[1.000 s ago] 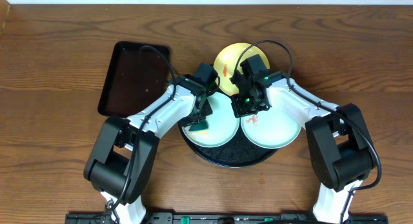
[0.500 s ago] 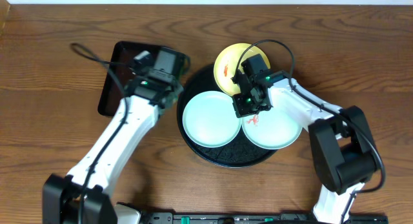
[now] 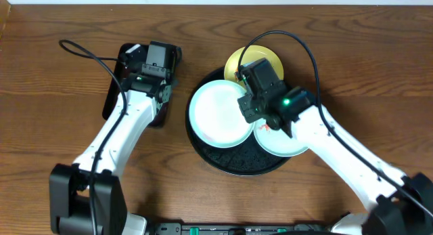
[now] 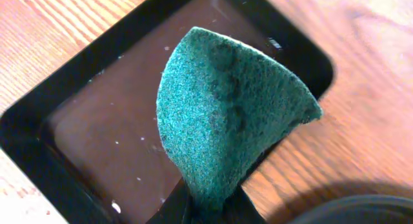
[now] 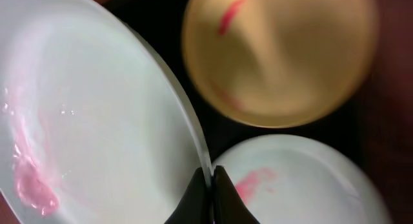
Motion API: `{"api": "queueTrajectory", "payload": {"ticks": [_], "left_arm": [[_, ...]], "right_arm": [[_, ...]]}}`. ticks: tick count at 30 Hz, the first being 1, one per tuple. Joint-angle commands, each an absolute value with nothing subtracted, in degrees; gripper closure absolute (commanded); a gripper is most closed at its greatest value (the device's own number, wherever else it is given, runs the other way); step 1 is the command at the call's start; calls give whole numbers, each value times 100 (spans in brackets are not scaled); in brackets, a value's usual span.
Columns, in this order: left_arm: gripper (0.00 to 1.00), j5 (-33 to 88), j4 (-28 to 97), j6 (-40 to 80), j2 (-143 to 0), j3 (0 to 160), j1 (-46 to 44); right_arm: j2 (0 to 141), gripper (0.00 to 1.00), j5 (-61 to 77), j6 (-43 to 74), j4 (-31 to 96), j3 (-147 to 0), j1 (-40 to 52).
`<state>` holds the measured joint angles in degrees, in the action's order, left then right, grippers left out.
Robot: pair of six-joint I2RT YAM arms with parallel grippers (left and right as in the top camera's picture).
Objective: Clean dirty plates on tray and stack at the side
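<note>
Left pincer point(image 4: 210, 208) closed on green pad point(image 4: 226, 114), over rectangular tray point(image 4: 90, 127). Right pincer point(image 5: 210, 185) clamped on rim of left mint plate point(image 5: 97, 121), pink-smeared, at left side of round tray point(image 3: 230, 164). Yellow plate point(image 5: 277, 56) and second mint plate point(image 5: 297, 179), both smeared, on same tray. Bench point(image 3: 54, 154) wood.

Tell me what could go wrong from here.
1. The right gripper pinches a mint-blue plate only by its rim; it could slip onto the round tray.
2. That plate shows a pink smear, yet the left gripper holds the green sponge over the rectangular tray; it might get stacked dirty.
</note>
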<state>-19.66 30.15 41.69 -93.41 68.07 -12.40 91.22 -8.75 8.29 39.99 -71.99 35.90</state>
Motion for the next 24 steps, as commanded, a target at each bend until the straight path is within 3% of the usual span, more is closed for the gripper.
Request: {"api": "queueTrajectory", "payload": {"ticks": [1,9,24], "left_arm": [[91,-2108,3020,3964,-9607,6799,-1048],[88,-2106,2971,3962,-10219,6796,-829],[88,-2108,2803,4226,-10224,6785,-832]], "right_arm": [[8910,99,-2353,768,4145,-7201,3747],[8873,99,-3673,762,4233,-7201,4045],[8873,99,-4801,757,4180,-7201,4834]]}}
